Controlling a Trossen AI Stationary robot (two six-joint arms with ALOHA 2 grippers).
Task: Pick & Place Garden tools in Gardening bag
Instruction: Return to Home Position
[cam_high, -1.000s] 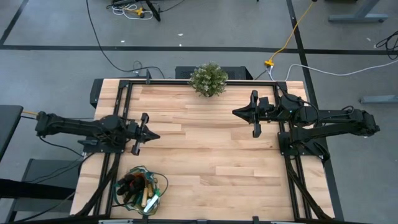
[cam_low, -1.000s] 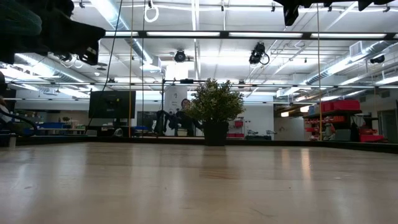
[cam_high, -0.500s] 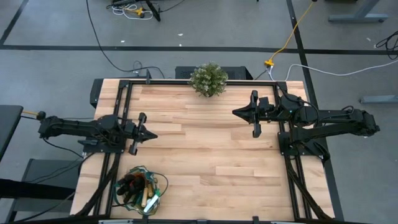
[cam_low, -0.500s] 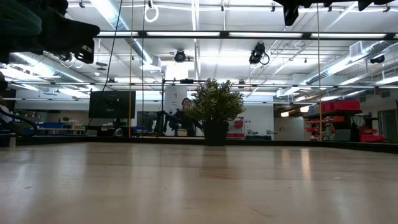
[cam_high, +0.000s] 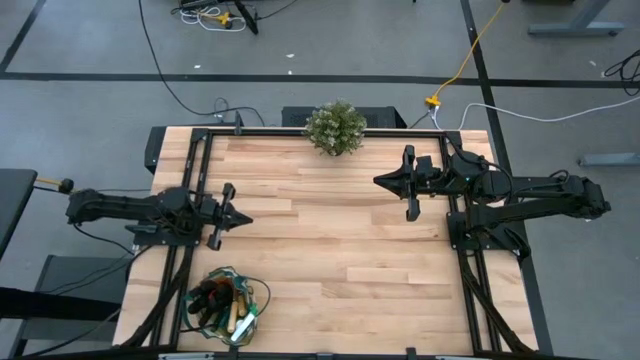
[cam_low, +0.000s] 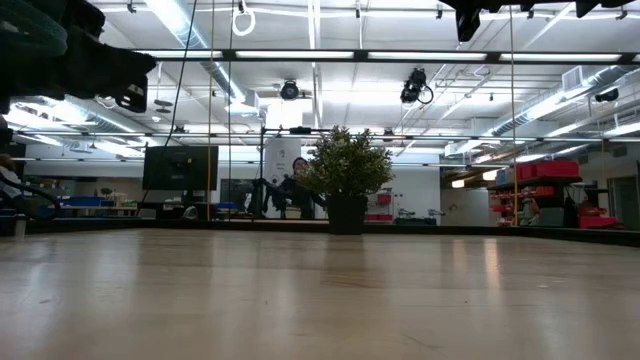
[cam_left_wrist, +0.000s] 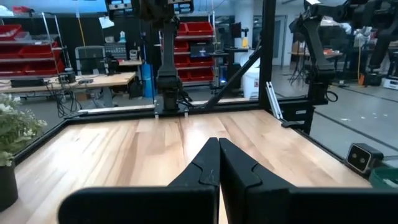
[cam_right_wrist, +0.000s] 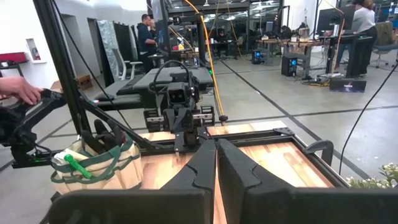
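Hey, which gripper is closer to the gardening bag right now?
Left. The left gripper hangs over the table's left side, just beyond the gardening bag at the near-left corner; the right gripper is across the table toward the far right.

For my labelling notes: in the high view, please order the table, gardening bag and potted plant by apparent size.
1. table, clearly largest
2. gardening bag and potted plant: nearly alike, bag slightly wider

The left arm (cam_high: 130, 208) and right arm (cam_high: 530, 195) are showing as matte black, slim jointed links with dark cables trailing along them. The left gripper (cam_high: 243, 217) and right gripper (cam_high: 379, 181) are each tapering into two wedge-shaped black fingers (cam_left_wrist: 199, 171) with stepped edges.
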